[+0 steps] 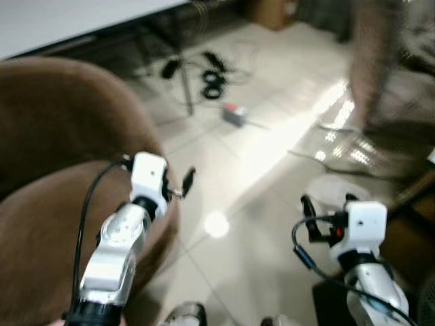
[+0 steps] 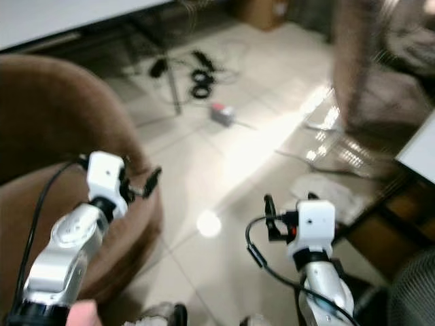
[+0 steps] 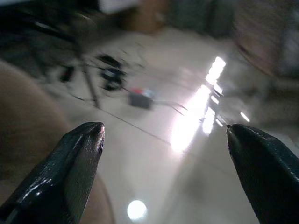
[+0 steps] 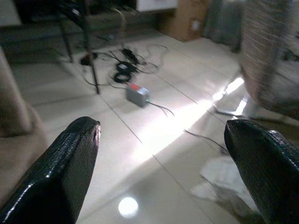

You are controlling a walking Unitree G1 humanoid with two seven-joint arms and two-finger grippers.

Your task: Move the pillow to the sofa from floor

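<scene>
Pillow: I cannot tell for sure which thing it is. It may be the pale crumpled soft thing [image 1: 334, 189] lying on the floor [image 1: 251, 224], but it is too blurry to say. It lies near the right gripper [image 4: 161, 126], at about 12 o'clock from it. That gripper's two black fingers [image 4: 60, 177] are wide apart and hold nothing.

The left gripper [image 3: 163, 133] is up at about 9 o'clock from the right one, just beside the edge of the brown sofa [image 1: 47, 136]. Its fingers [image 3: 70, 172] are wide apart too and hold nothing.

Farther off on the shiny floor, at about 12 o'clock, sits a small grey box with a red spot [image 1: 234, 114]. Behind it lie black cables [image 1: 214, 78] by a thin dark leg [image 1: 183, 81]. At about 2 o'clock stands a big blurry striped thing [image 1: 370, 61].
</scene>
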